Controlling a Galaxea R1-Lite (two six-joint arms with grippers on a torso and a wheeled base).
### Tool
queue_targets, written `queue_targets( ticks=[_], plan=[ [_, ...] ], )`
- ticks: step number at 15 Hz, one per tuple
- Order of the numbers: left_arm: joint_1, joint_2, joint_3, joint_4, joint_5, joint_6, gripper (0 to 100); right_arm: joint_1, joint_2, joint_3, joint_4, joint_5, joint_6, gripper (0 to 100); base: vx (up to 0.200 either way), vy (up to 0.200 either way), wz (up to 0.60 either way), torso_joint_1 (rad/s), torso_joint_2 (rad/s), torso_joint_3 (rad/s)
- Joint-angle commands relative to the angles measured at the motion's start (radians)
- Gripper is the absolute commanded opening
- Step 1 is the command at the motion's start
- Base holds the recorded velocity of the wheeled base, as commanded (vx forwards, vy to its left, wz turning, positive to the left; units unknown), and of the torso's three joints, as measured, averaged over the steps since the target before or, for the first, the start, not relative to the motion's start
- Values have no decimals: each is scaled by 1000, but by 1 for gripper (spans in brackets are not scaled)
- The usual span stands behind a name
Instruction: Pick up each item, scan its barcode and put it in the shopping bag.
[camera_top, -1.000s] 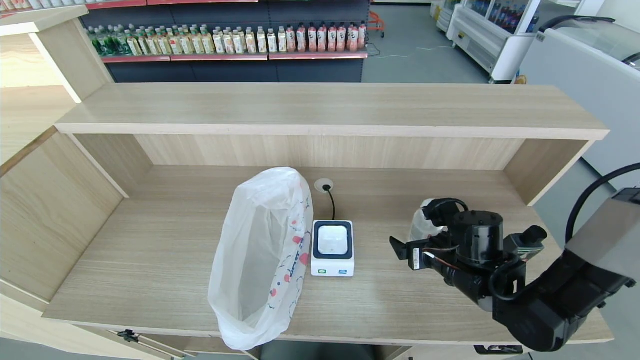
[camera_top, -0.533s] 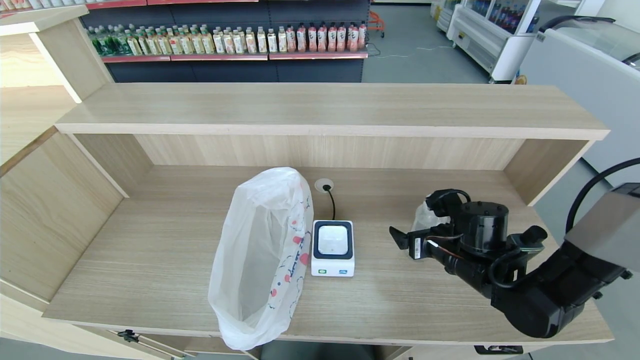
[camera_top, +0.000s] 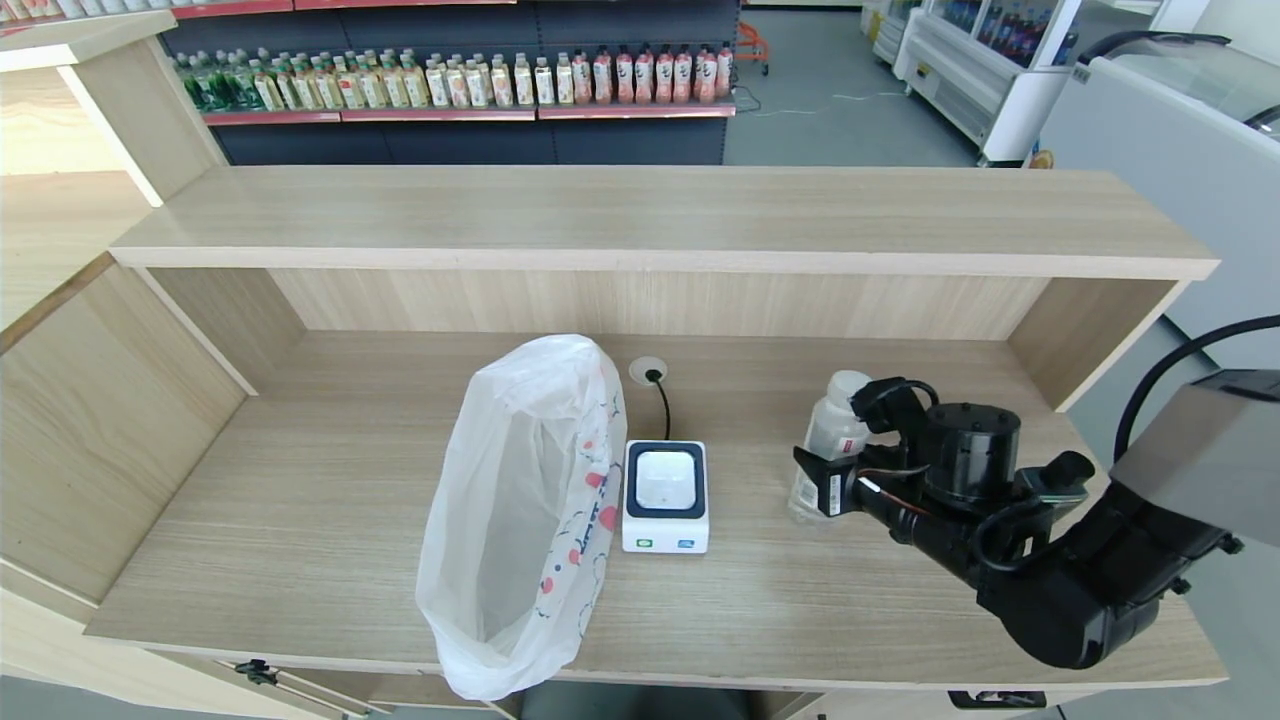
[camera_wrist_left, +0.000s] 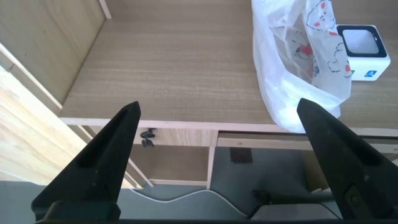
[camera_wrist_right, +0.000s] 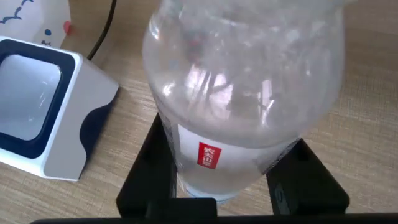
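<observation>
A clear plastic bottle (camera_top: 832, 445) with a white cap and a small red label stands on the wooden counter (camera_top: 300, 480), right of the scanner. My right gripper (camera_top: 850, 445) is closing on the bottle (camera_wrist_right: 242, 93), one black finger (camera_wrist_right: 149, 180) on each side of its body. The white scanner (camera_top: 665, 495) with a dark-rimmed window sits mid-counter, also seen as scanner (camera_wrist_right: 37, 112). Left of it the white shopping bag (camera_top: 520, 510) stands with its mouth open. My left gripper (camera_wrist_left: 217, 168) hangs open beyond the counter's front edge, near the bag (camera_wrist_left: 298, 56).
The scanner's black cable (camera_top: 662, 405) runs back to a round port in the counter. A raised wooden shelf (camera_top: 650, 215) and side walls enclose the counter. Bare wood lies left of the bag and in front of the scanner.
The right gripper's fingers are coming together on the bottle, the near finger shifting right. The bottle now stands clear of the wrist, its cap showing. Bag and scanner have not moved.
</observation>
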Motion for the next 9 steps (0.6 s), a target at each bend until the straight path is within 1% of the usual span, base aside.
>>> queue_targets(
  ticks=[1,5,7,9],
  plan=[
    [1,0,0,0,0,0,100,-3,11,-10,2,-3,-6,0,0,0,0,0,0,0],
    [0,0,0,0,0,-1,100,-19,37,-40,2,0,-23,0,0,0,0,0,0,0],
    [1,0,0,0,0,0,100,-25,45,-77,2,27,-24,0,0,0,0,0,0,0],
    [1,0,0,0,0,0,100,-25,37,-120,13,32,-21,0,0,0,0,0,0,0]
  ],
)
